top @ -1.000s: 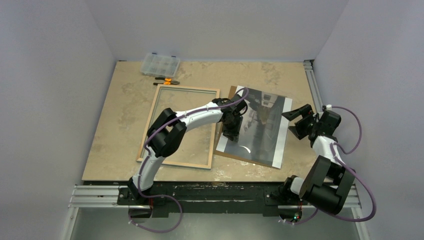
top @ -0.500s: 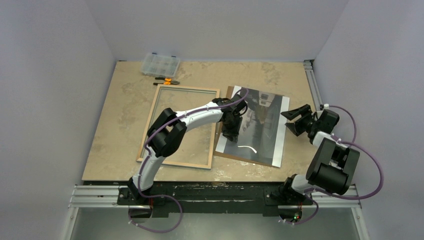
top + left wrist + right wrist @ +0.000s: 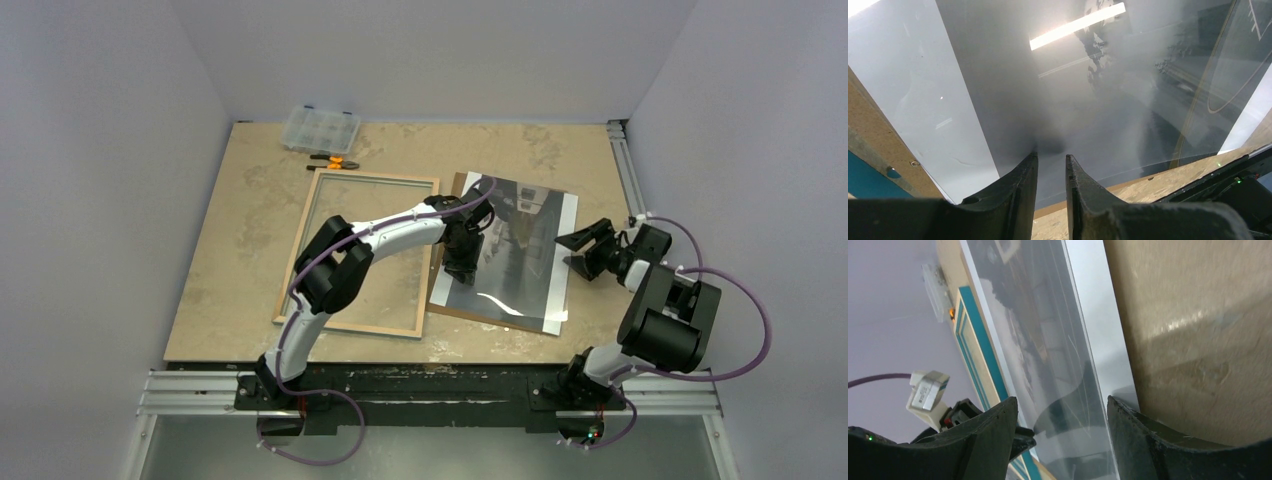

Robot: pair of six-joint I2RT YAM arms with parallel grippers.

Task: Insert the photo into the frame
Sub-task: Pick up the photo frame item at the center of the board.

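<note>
**Two Claws on the Photo, Frame Lying Alongside**

From my remote station, the top camera shows the photo (image 3: 520,265) lying picture-side up on the brown backing board (image 3: 878,125), right of centre on the beige table (image 3: 240,230). The frame (image 3: 378,176) lies flat just left of the board, light wooden back up, with bare table showing through its opening. The photo is outside the frame.

My left gripper (image 3: 462,268) reaches across the frame's right rail and stands on the left part of the photo. In its wrist camera the two fingers (image 3: 1020,185) sit close together with a narrow slit between them, tips down on the glossy grey print. I see nothing caught between them, only the print, the board's edge and bare table through the slit. The reflection of a ceiling light streaks across the print beyond.

My right gripper (image 3: 580,255) sits low at the photo's right edge. Its wrist camera shows the jaws spread wide, one finger (image 3: 993,440) on the print's side and the other on the bare table's side, with the photo's white border running behind the right-hand one. Whether either fingertip touches the paper I cannot tell.

Toward the table's far left corner, a clear compartment box (image 3: 320,128) and orange-handled pliers (image 3: 333,162) lie well apart from both arms.
</note>
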